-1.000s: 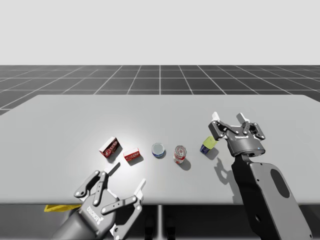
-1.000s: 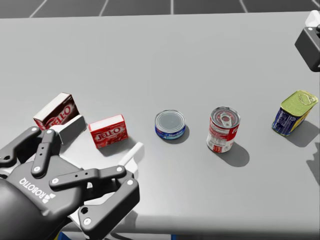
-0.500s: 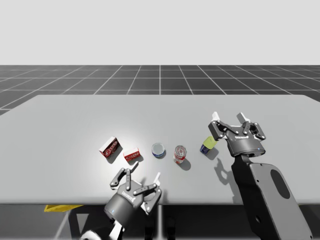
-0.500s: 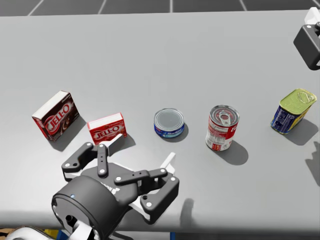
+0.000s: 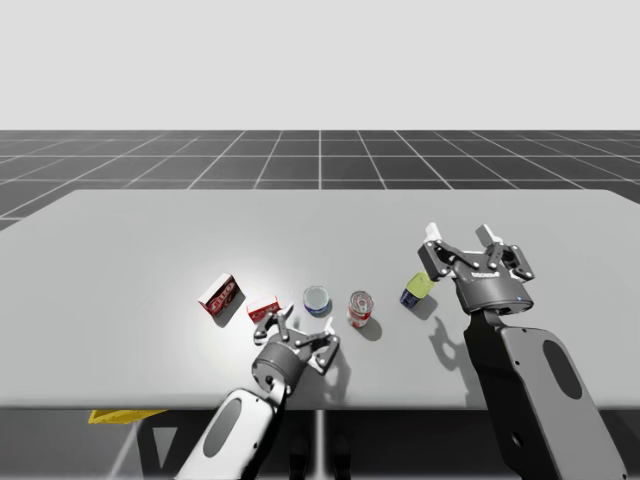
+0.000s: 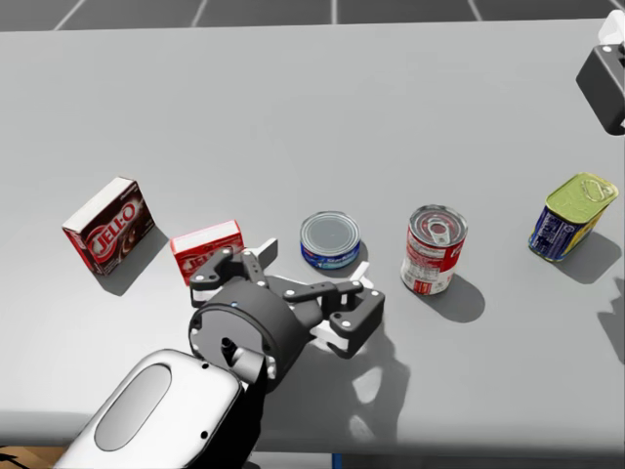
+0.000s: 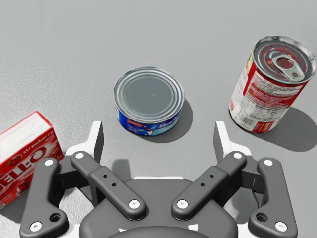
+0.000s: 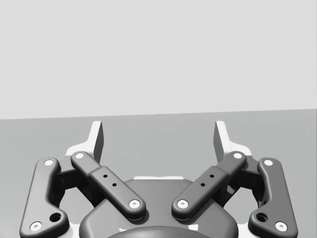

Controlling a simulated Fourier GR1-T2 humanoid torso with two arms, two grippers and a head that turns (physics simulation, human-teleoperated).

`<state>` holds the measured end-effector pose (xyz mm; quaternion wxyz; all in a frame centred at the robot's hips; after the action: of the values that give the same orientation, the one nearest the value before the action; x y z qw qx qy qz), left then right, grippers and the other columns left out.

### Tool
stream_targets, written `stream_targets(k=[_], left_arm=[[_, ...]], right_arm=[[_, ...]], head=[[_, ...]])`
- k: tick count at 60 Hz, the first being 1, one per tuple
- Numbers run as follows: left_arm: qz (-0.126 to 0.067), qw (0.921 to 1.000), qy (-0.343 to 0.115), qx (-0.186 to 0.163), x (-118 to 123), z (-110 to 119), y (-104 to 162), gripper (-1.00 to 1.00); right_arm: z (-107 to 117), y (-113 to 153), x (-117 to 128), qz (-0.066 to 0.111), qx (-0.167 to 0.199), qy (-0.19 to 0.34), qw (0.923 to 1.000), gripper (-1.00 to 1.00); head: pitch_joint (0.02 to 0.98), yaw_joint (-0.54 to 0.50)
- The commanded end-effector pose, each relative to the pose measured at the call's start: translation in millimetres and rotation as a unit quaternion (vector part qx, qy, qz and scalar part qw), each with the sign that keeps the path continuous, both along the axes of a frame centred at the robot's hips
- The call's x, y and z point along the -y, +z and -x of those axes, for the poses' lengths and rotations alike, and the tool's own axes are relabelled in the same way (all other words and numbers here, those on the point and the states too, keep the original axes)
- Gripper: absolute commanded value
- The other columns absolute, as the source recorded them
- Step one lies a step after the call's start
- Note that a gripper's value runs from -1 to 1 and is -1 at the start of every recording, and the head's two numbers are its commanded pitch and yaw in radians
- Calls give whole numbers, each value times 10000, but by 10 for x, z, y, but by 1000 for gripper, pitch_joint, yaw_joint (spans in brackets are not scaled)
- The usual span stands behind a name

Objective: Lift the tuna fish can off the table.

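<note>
Nearest the table's front edge, my left gripper (image 7: 158, 135) hangs low over the grey table (image 5: 150, 230). Its two fingers are spread wide, wider than the tuna can (image 7: 149, 100), and they hold nothing. The can sits just ahead of the fingertips, not between them and not touching either finger. It is about midway across the opening, a little nearer one finger.

In the head view the gripper's dark knuckles cover the near part of the small red box (image 6: 207, 244), so only its top and the upper part of its lettered near face show. In the left wrist view that box lies beside the gripper and is cut off at the frame's edge. I cannot tell whether the linkage touches it.

The tuna can stands upright on its flat base, silver lid facing up and blue band around the side. Its axis is vertical. It is wider than it is tall, so its greater extent lies flat along the table, and being round it points no way across it.

Beside it, apart, stands a taller red and white can (image 7: 270, 84), also upright. Further along the row a dark red box (image 6: 107, 225) is on one side and a blue tin with a yellow-green top (image 6: 573, 217) on the other, looking tilted.

Farthest, my right gripper (image 5: 460, 233) is raised near that tin, fingers wide apart and empty; the head view cuts off most of it.
</note>
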<state>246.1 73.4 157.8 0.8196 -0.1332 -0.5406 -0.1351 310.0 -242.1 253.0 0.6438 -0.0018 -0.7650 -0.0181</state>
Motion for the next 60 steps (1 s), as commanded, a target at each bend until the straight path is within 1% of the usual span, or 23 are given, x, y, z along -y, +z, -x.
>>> stream_targets(k=[1,7,9,13,17,18,20,22,25,26,28,30,38,44,45,51,52,53,54,55,56,57,60], left_arm=[[-97,9998,117,-149,88,-202,-87,-1000],[-114,9996,171,-181,130,-279,-98,-1000],[-153,9996,191,-162,151,-306,-101,-1000],[-116,9995,192,-217,180,-339,-103,-1000],[-137,9994,239,-227,233,-418,-105,-1000],[-181,9993,270,-176,244,-447,-107,-1000],[-202,9992,308,-157,256,-483,-111,-1000],[-172,9989,375,-228,271,-541,-127,-1000],[-280,9985,425,-216,275,-573,-151,-1000],[-266,9983,455,-263,274,-588,-171,-1000],[-244,9981,439,-355,281,-596,-195,-1000],[-309,9979,464,-325,275,-609,-222,-1000],[-281,9976,512,-379,275,-659,-239,-1000],[-358,9966,520,-538,277,-673,-247,-1000],[-439,9958,523,-605,276,-676,-249,-1000],[-411,9956,467,-698,277,-681,-246,-1000],[-445,9954,492,-684,277,-680,-247,-1000],[-505,9950,529,-680,281,-677,-251,-942],[-527,9950,543,-652,283,-660,-241,-795],[-506,9952,505,-675,283,-672,-257,-266],[-548,9951,485,-670,284,-662,-251,320],[-528,9952,470,-672,284,-654,-250,959],[-528,9957,430,-630,284,-635,-244,1000]], right_arm=[[2,8,8,-13,9,-6,10000,-1000],[3,9,9,-19,7,-1,10000,-1000],[3,10,9,-19,8,-1,10000,-1000],[3,10,7,-18,6,0,10000,-1000],[4,11,8,-23,7,4,10000,-1000],[4,11,8,-22,6,5,10000,-1000],[4,12,9,-23,7,5,10000,-1000],[5,13,10,-27,8,6,10000,-1000],[5,14,10,-29,8,5,10000,-1000],[4,15,12,-33,7,2,10000,-1000],[6,16,12,-35,7,4,10000,-1000],[8,18,11,-39,11,4,10000,-1000],[4,18,11,-34,13,6,10000,-1000],[5,18,11,-34,14,4,10000,-1000],[5,17,10,-33,14,3,10000,-1000],[5,15,9,-28,11,6,10000,-1000],[5,15,8,-29,11,5,10000,-1000],[5,15,8,-30,12,5,10000,-1000],[5,15,9,-32,12,4,10000,-1000],[5,15,10,-33,12,3,10000,-1000],[5,15,10,-32,12,2,10000,-1000],[5,15,9,-29,12,1,10000,-1000],[5,16,10,-34,13,-2,10000,-1000]], head=[[845,46],[845,47],[844,47],[844,48],[844,49],[844,49],[844,49],[844,49],[845,48],[846,47],[847,46],[849,44],[850,41],[848,44],[847,45],[845,48],[845,48],[844,49],[843,48],[843,48],[843,48],[841,48],[835,48]])
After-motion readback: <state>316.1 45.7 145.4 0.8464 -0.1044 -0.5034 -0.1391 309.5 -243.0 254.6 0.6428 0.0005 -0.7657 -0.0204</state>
